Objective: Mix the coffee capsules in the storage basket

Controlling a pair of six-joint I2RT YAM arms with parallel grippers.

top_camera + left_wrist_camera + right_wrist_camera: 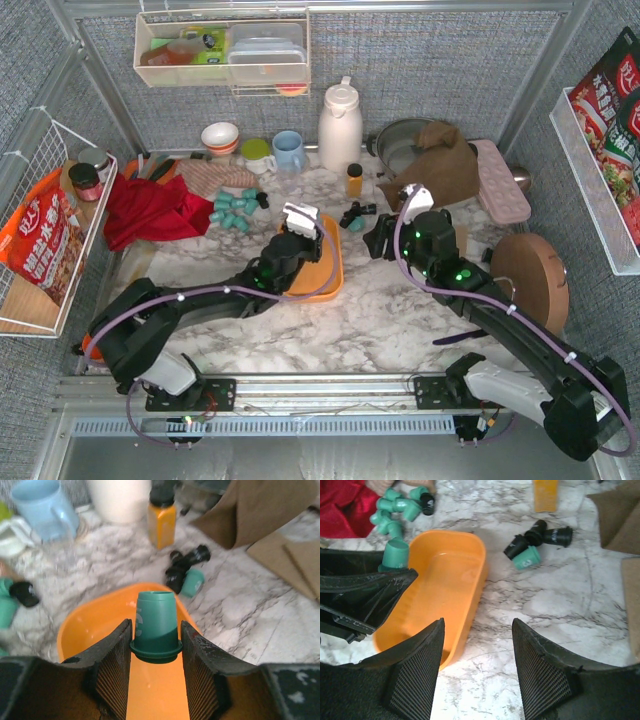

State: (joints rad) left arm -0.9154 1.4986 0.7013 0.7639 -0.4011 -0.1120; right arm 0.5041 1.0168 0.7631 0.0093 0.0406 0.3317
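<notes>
Left gripper [156, 631] is closed on one teal capsule [156, 611], poised above the orange storage basket [90, 625], apparently for release into its bare interior. Right gripper [477, 626] hovers beside the basket, jaws wide and empty. The remaining capsules [534, 542] lie scattered on the marble table [555, 605].

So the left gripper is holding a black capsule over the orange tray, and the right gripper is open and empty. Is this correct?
Not quite. The capsule in the left gripper is teal, not black, as the left wrist view shows. The rest is right: it is held over the orange tray, and the right gripper is open and empty.
</notes>
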